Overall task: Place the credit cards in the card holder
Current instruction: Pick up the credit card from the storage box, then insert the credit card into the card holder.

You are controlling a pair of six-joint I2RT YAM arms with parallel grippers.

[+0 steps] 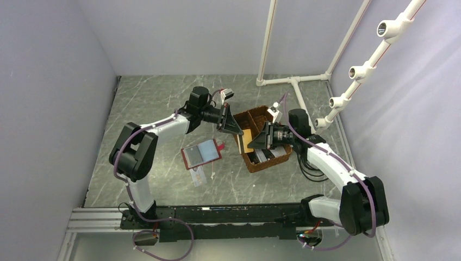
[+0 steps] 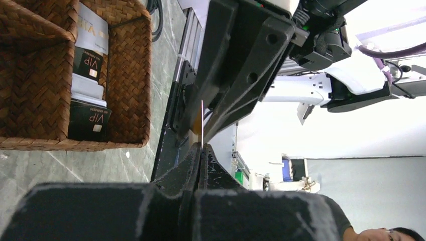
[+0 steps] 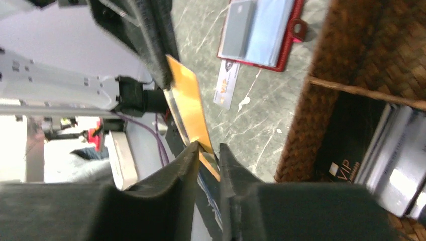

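Top external: left pincer (image 1: 237,131) and right pincer (image 1: 255,142) both clamp one orange card (image 1: 247,138) between them; holder (image 1: 202,154) lies open down-left, nearer the left pincer.

Ctr of table (image 1: 163,109): card holder (image 1: 201,154), laid open. Flat on table just in front of holder, at its near edge: loose card (image 1: 199,175). Right of holder, apart from it: basket (image 1: 266,165), split into compartments. In basket's near compartment: stack of cards (image 1: 270,155). Above basket's left side, clear of table: held card (image 1: 247,140), roughly flat btwn left gripper (image 1: 238,131) on holder side & right gripper (image 1: 254,141) on basket side.
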